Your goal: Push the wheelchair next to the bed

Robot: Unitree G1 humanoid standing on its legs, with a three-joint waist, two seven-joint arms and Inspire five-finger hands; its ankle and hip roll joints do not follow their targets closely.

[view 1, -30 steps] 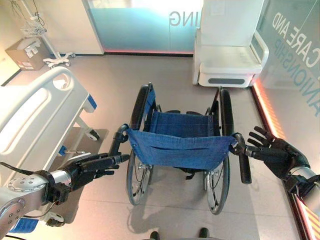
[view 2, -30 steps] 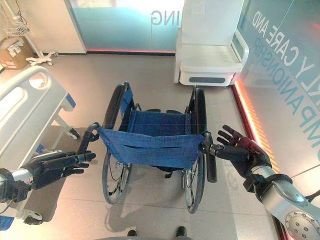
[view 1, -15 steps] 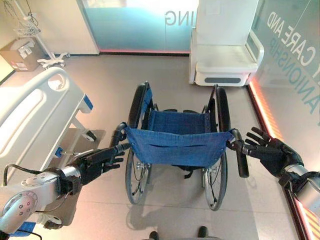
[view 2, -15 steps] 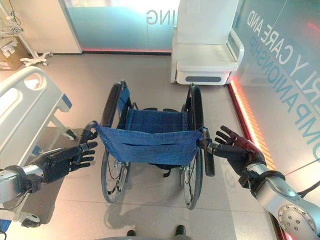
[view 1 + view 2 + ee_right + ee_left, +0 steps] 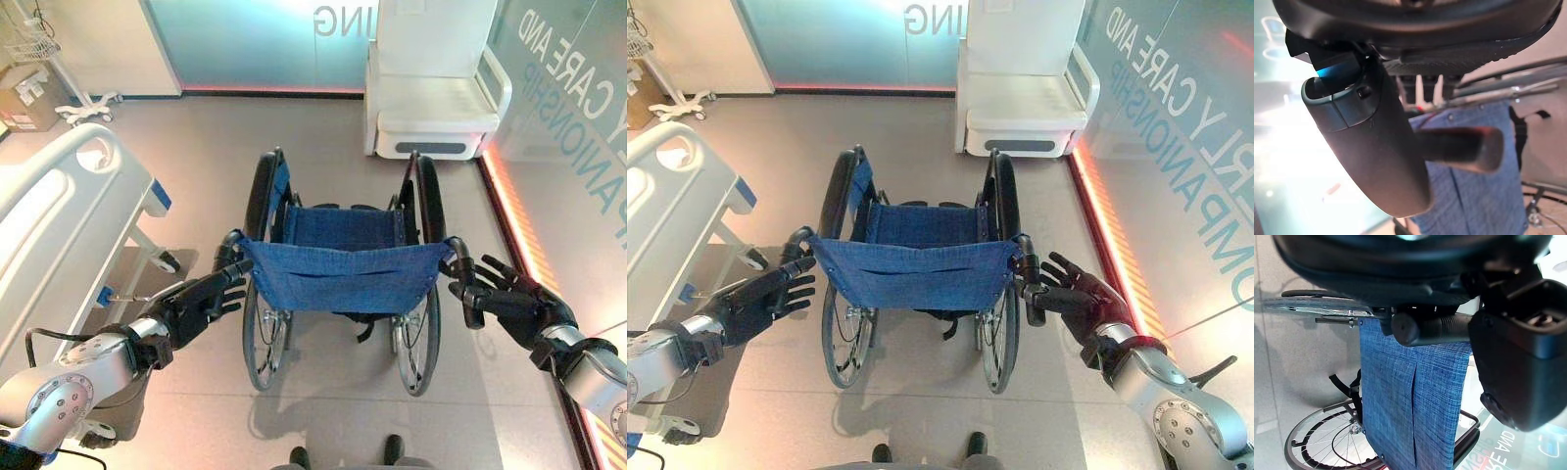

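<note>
Grey floor (image 5: pixel 323 411) runs through the whole room, and the wheelchair (image 5: pixel 343 279) stands in the middle of it with its blue back (image 5: pixel 341 276) turned to the robot. To the left of the wheelchair is the white bed (image 5: pixel 59 220), near but not touching it, with a strip of floor between. Far behind the wheelchair a white armchair (image 5: pixel 436 98) stands at the glass wall (image 5: pixel 255 39), and a cardboard box (image 5: pixel 27 108) lies further behind the bed.

Both hands are at the push handles, but neither one has closed. The left hand (image 5: pixel 201 299) reaches to the left handle (image 5: pixel 228 253) with its fingers straight and a little apart; the tips are just beside the grip, and in the left wrist view the handle (image 5: pixel 1430 329) passes close under the palm. The right hand (image 5: pixel 514 304) is just beside the right handle (image 5: pixel 465 279), its fingers spread wide. In the right wrist view the grip (image 5: pixel 1459 147) lies between the thumb and the palm, and nothing is curled round it.

I judge that the step in hand is the taking of the handles, so the pushing itself is not yet begun. The next move calls for both hands to close round the grips. After that the chair must go forward and turn to the left, towards the side of the bed. Probably the right hand must push more than the left one, but not so much that the left wheel (image 5: pixel 263 323) hits the bed frame.
</note>
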